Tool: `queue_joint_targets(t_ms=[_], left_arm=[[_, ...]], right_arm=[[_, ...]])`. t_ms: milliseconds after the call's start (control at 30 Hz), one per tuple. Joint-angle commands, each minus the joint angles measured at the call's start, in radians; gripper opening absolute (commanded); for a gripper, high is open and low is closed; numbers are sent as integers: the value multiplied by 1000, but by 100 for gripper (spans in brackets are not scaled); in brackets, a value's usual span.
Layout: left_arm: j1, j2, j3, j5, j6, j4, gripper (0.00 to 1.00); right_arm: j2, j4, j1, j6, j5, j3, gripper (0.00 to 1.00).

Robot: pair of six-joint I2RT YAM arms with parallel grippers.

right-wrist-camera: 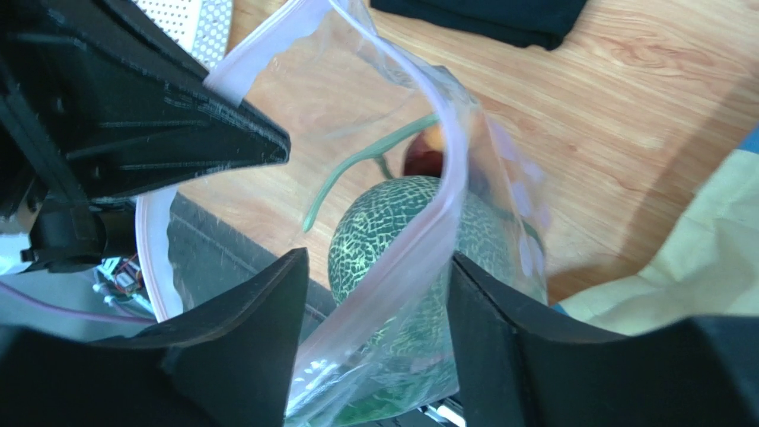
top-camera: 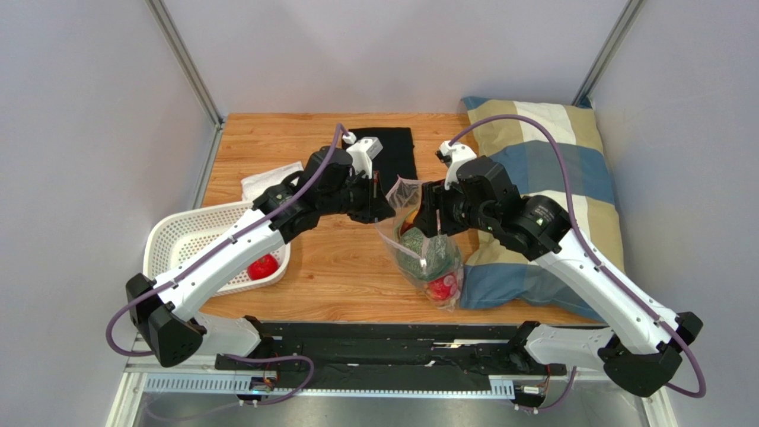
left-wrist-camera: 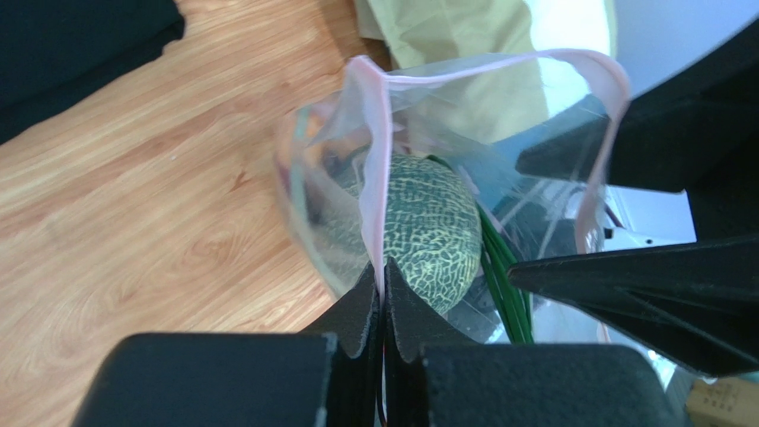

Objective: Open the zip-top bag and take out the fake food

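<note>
I see a white perforated plastic basket (top-camera: 189, 224) at the left edge of the wooden table (top-camera: 343, 267), a crumpled white towel (top-camera: 267, 181) just beyond it, a folded black cloth (top-camera: 397, 147) at the far edge, and a blue-and-beige checked cushion (top-camera: 557, 151) along the right edge.

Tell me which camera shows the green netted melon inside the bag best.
Left wrist: the melon sits close and sharp in the zip-top bag's open mouth, its netted rind clear. Right wrist shows it large but crossed by the bag's zip strip. Top external shows only a small green patch through plastic.
</note>
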State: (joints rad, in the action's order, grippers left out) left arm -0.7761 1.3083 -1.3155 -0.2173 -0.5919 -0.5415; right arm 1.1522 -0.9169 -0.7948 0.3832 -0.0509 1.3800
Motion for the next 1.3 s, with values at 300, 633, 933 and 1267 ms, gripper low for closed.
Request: queue_joint_targets(t_ms=[300, 633, 933, 1267], left_arm=[[5, 32, -100, -45, 10, 99, 0], [63, 71, -252, 109, -48, -181, 17], [69, 36, -306, -212, -26, -69, 20], [-46, 104, -309, -64, -46, -216, 11]], right_arm=[[101, -171, 78, -85, -87, 140, 0], [110, -137, 78, -64, 37, 246, 0], [98, -34, 80, -17, 82, 160, 0], [109, -19, 78, 31, 89, 151, 0]])
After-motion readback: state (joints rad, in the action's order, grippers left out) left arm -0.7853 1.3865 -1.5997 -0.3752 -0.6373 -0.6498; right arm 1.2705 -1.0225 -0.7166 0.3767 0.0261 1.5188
